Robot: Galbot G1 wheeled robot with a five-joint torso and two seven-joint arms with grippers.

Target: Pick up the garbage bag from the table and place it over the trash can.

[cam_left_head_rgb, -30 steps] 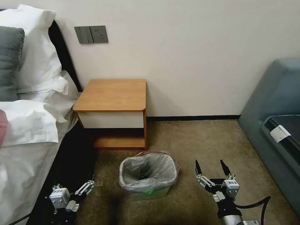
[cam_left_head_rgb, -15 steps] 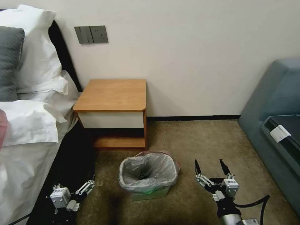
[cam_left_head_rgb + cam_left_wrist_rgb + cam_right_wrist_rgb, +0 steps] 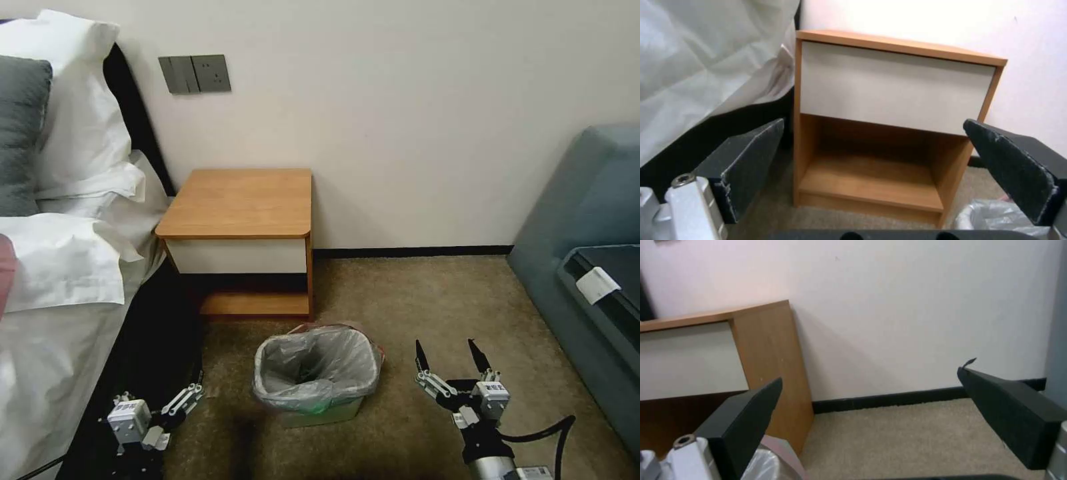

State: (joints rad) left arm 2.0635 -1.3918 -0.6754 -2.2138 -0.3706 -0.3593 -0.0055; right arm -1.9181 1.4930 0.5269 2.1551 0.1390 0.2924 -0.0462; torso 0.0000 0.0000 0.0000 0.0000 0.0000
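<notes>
- Bed (image 3: 53, 280): occupies the 9 o'clock edge of the head view, with white pillows and sheets against the wall.
- Left gripper (image 3: 193, 393): low at 7 o'clock in the head view, over the carpet (image 3: 427, 300) beside the bed's dark base. Its jaws stand apart with nothing between them (the left wrist view shows both dark pads spread wide, framing the table's drawer front and shelf).
- Table (image 3: 240, 200): against the wall at about 11 o'clock from the trash can, just beside the bed. Its wooden top is bare.
- Trash can (image 3: 320, 410): stands on the carpet in front of the table, between the two grippers and apart from both.
- Garbage bag (image 3: 313, 367): already lines the trash can, its grey plastic folded over the rim and sagging into the interior. A pinkish-red edge shows at the can's far side (12 to 1 o'clock).
- Right gripper (image 3: 453, 357): at 5 o'clock in the head view, near the trash can's right side, fingers pointing toward the wall. Jaws apart, holding nothing.
- Sofa (image 3: 587, 267): blue-grey, along the 3 o'clock edge.
</notes>
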